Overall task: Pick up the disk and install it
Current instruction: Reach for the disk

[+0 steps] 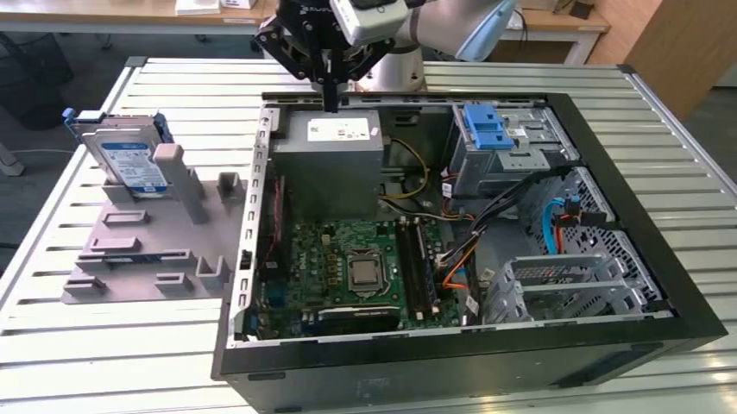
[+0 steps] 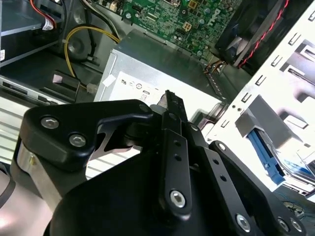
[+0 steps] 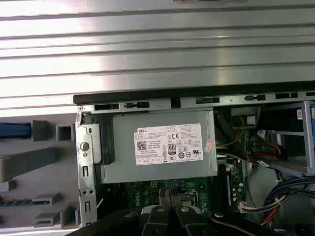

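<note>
Disk (image 1: 127,162): upright in grey rack (image 1: 138,263) on slatted table (image 1: 69,345), at the exterior view's left, outside open computer case (image 1: 461,362); not yet picked up or installed. Gripper (image 1: 331,99): fingers pressed together, empty, over power supply box (image 1: 328,155), well apart from disk. Case wall between them.

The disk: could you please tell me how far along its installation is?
Done: nothing yet; the disk stands in the grey rack at the exterior view's left, outside the case. In hand: nothing; the gripper hangs shut and empty over the power supply. Left: both picking up and installing.
</note>
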`<state>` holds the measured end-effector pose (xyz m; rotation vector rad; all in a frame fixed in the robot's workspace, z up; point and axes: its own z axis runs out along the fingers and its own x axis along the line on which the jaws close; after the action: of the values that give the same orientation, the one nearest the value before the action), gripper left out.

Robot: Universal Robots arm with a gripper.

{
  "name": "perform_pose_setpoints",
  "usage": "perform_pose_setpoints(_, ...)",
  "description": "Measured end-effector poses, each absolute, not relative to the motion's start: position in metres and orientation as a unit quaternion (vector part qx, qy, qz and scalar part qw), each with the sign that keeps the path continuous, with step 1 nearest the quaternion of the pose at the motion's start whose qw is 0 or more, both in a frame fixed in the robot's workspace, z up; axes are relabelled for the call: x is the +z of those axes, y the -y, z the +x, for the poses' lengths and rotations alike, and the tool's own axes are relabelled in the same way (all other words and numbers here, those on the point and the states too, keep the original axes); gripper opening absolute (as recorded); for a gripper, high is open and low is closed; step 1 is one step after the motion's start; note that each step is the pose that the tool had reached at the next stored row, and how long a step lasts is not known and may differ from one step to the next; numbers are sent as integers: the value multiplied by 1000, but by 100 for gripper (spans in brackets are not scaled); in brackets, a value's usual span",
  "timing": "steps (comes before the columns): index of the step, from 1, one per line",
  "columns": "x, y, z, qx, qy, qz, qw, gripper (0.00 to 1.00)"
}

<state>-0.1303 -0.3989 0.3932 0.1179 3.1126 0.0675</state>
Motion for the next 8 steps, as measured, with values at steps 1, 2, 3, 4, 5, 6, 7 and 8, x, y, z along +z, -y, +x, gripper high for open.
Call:
perform_pose_setpoints(1,393,399,-132,22,-999,38,13,11)
perform_pose_setpoints(2,393,399,-134,22,-999,38,13,11)
perform_pose_setpoints(3,393,399,-136,22,-999,38,13,11)
perform_pose_setpoints(4,393,399,-138,22,-999,38,13,11)
perform_pose_setpoints(5,393,398,-140,22,-999,38,13,11)
perform_pose_setpoints(6,393,398,-142,22,-999,38,13,11)
perform_pose_setpoints(7,393,398,-143,22,-999,38,13,11)
perform_pose_setpoints(8,393,398,-145,22,-999,38,13,11)
